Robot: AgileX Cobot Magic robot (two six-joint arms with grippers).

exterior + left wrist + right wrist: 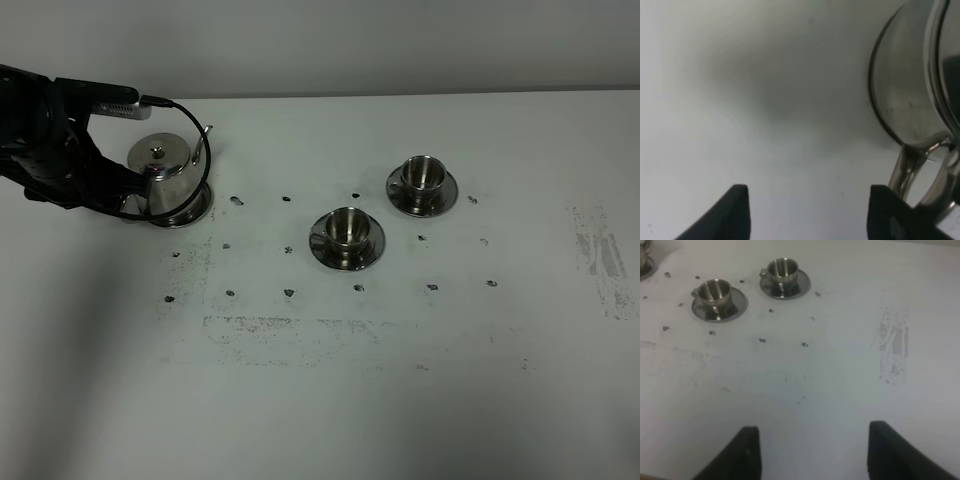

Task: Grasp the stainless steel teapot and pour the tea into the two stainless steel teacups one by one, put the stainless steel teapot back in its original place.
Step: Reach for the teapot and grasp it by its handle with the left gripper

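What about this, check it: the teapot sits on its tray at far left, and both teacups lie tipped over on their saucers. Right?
No. Both teacups stand upright on their saucers, as the exterior high view shows. The teapot does sit on its tray at far left.

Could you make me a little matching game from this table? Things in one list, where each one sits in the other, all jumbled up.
Things:
1. teapot
2. round tray
3. front teacup
4. back teacup

Places:
A. right of the middle, toward the back
B. under the teapot
C. near the middle of the table
D. far left, beside the black arm

Pairs: 1-D, 2-B, 3-C, 4-A.
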